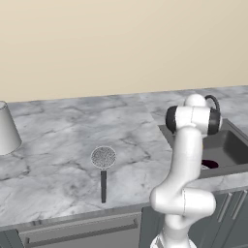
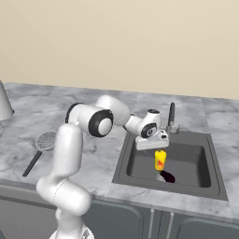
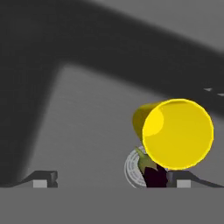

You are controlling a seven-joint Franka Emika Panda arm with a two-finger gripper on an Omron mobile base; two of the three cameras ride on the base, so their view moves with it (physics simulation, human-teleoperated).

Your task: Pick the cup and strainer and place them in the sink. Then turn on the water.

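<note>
One yellow tumbler (image 2: 160, 160) is in the sink (image 2: 120, 177) below the open end effector (image 3: 113, 179), so the cup step looks finished; next calls for fetching the mesh strainer (image 1: 103, 158), left of the sink on the worktop (image 1: 58, 179).

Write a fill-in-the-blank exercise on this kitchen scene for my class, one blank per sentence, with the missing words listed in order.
The strainer lies on the marble ____.
The eggplant lies inside the grey ____.
Apart from its mark, the cup is coloured ____.
The two fingertips of the pincer stand wide ____.

Missing words: counter; sink; yellow; apart.
</note>
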